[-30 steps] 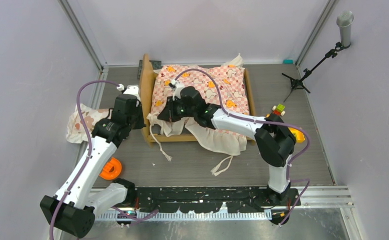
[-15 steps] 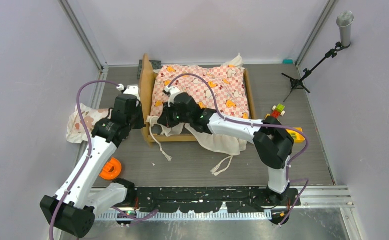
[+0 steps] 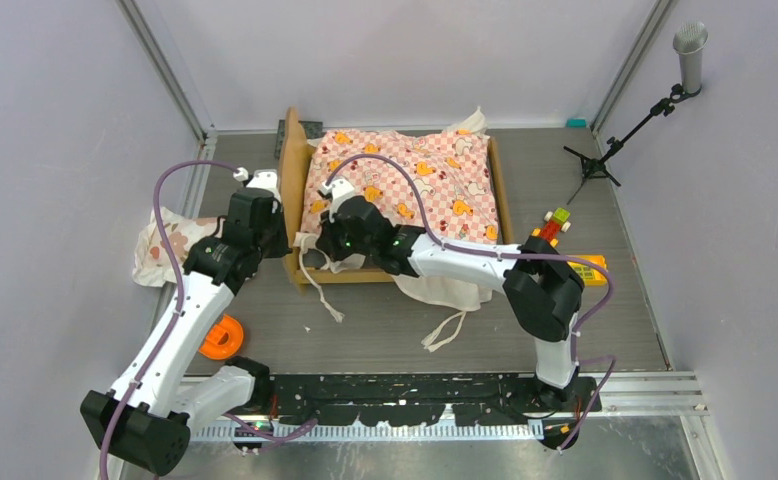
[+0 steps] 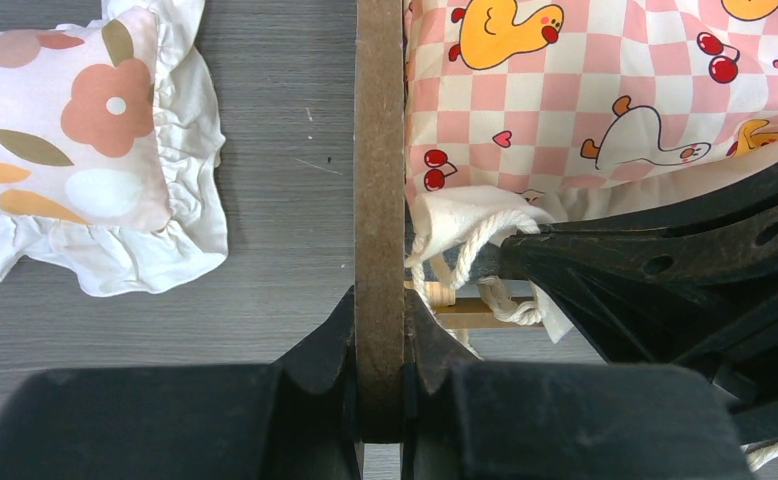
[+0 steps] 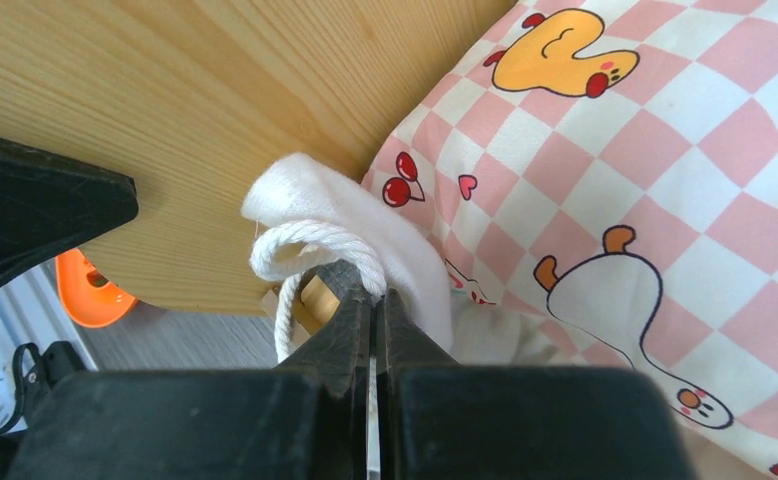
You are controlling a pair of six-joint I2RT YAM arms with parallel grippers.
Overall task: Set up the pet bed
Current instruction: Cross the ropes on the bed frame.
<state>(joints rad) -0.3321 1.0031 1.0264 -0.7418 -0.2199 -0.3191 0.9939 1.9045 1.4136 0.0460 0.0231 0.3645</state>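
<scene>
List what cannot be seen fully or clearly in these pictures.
Top view: the checkered sheet covers the pet bed, so its inside cannot be seen.
Top view: the left arm hides part of the floral pillow; the left wrist view cuts it off at the left edge.
Top view: the left arm half covers an orange object; its kind is unclear.
Right wrist view: the right end effector, shut on the white cord, hides where the cord continues.

floral pillow, orange ring, standing microphone
</scene>
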